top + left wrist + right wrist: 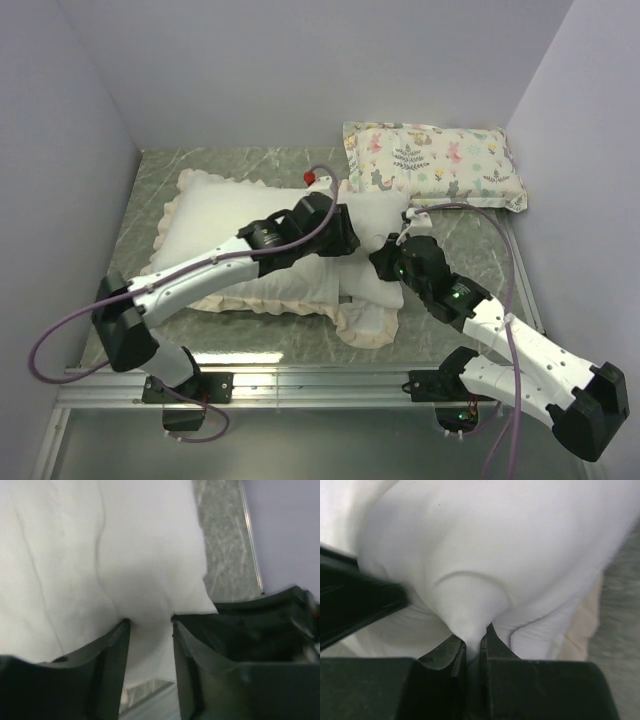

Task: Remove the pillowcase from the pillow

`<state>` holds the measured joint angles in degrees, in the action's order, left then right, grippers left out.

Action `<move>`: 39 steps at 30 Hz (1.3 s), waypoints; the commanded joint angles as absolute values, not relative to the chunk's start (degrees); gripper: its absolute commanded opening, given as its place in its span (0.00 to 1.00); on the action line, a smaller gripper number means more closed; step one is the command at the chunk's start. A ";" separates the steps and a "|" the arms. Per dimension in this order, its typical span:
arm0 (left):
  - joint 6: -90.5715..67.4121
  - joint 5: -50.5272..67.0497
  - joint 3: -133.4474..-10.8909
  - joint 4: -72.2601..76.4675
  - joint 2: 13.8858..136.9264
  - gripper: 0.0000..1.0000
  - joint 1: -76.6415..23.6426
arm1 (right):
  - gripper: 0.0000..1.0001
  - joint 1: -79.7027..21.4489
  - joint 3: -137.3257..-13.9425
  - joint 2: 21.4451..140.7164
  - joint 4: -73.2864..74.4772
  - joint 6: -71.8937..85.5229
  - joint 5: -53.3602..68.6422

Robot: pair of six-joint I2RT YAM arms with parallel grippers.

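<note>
The cream-white pillowcase (215, 215) with ruffled edging lies flat across the middle of the table. The plain white pillow (375, 212) bulges out at its right end. My left gripper (345, 238) reaches over the case, and its jaws are opening over the pillow (150, 570) near a bare corner. My right gripper (382, 262) sits just right of it at the case's right end. In the right wrist view my right gripper (472, 640) is pinched almost shut on a thin tent of white fabric (470, 605), seemingly the pillow's end. The pillowcase's cream ruffle (582, 625) shows at the right.
A small pastel animal-print pillow (435, 160) lies at the back right against the wall. A small red part (310, 178) sits on my left gripper by its camera cable. White walls enclose the marbled table (150, 190) on three sides. A metal rail (300, 375) runs along the near edge.
</note>
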<state>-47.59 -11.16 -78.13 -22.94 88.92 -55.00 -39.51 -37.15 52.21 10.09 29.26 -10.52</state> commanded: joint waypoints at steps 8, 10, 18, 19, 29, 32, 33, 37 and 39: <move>-48.16 -30.10 -75.24 -42.69 63.02 0.72 -56.34 | 0.00 -39.55 -43.85 50.27 21.09 27.60 -17.31; -48.26 -31.63 -73.57 -45.96 62.05 0.76 -55.11 | 0.00 -39.55 -44.47 50.71 21.09 27.68 -17.49; -42.19 -24.18 -64.60 -37.71 64.86 0.77 -42.64 | 0.00 -39.64 -48.16 52.56 21.62 27.33 -16.79; -41.84 -24.34 -64.69 -38.23 65.47 0.77 -41.67 | 0.00 -39.55 -48.43 52.65 21.88 27.33 -16.87; -39.73 -27.95 -66.00 -39.37 67.94 0.00 -33.93 | 0.00 -39.55 -50.97 52.03 24.08 26.37 -19.07; -40.16 -31.10 -67.06 -40.69 67.85 0.01 -32.61 | 0.00 -39.55 -53.34 52.12 25.48 25.93 -20.39; -40.34 -32.07 -67.15 -41.04 67.50 0.00 -32.00 | 0.00 -39.29 -54.13 52.12 26.18 25.75 -20.91; -39.73 -31.64 -67.24 -40.61 65.40 0.00 -27.52 | 0.00 -38.41 -58.00 52.03 27.60 24.96 -21.36; -39.11 -31.03 -67.32 -40.52 64.52 0.00 -25.32 | 0.00 -38.15 -59.41 52.03 28.38 24.87 -21.45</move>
